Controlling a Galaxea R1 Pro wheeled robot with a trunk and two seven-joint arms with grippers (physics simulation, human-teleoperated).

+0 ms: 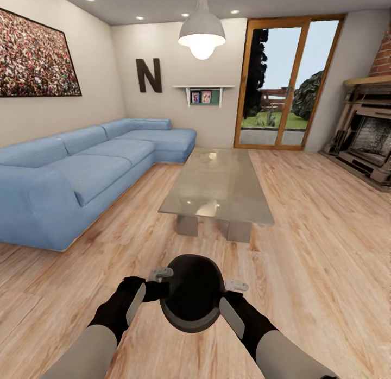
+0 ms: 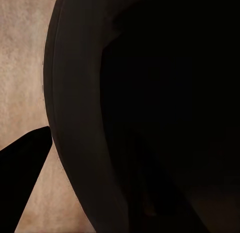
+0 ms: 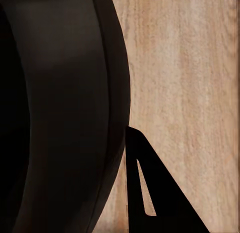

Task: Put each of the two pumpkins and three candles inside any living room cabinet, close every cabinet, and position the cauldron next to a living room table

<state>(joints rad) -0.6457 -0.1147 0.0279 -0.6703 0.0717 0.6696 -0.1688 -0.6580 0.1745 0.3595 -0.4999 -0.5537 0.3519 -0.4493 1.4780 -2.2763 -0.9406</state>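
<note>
The black round cauldron [image 1: 193, 298] is held between my two grippers low in the head view, its wide mouth facing up. My left gripper [image 1: 161, 282] is shut on its left rim and my right gripper [image 1: 232, 293] on its right rim. In the left wrist view the cauldron [image 2: 150, 118] looms dark with one finger [image 2: 20, 183] outside its wall. The right wrist view shows the cauldron's wall [image 3: 60, 118] and one finger [image 3: 160, 203] beside it over the wood floor. The glass-topped table [image 1: 217, 183] stands just beyond the cauldron, a short gap away. Pumpkins, candles and cabinet are out of view.
A blue corner sofa [image 1: 81, 172] runs along the left wall. A dark fireplace [image 1: 369, 140] stands at the right wall and glass doors [image 1: 288, 80] at the back. Open wood floor [image 1: 326, 248] lies to the right of the table and around me.
</note>
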